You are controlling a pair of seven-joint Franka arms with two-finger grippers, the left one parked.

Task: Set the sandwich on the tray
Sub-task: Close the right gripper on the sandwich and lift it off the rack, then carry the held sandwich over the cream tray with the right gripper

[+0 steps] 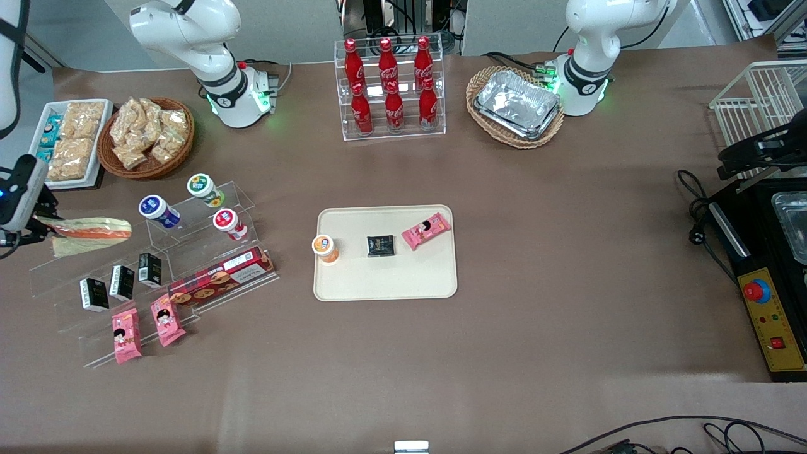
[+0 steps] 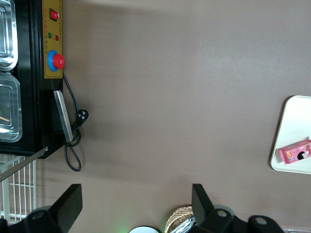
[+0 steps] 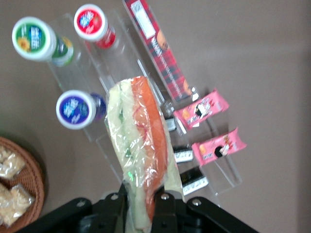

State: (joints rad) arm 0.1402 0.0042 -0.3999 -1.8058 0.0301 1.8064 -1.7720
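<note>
Front view: brown-covered bench (image 1: 567, 284); gripper (image 1: 38, 227) at the working arm's end, well apart from the cream tray (image 1: 384, 280), jaws clamped on the wrapped sandwich (image 1: 91, 228), raised above the clear acrylic shelves (image 1: 157, 265).

Right wrist view: sandwich (image 3: 141, 145) pinched between jaws, above shelves (image 3: 146, 126).

Wrapped sandwich (image 3: 141, 145) aloft (seemingly level)

Cola bottles (image 1: 389, 85), foil trays (image 1: 518, 104)
</note>
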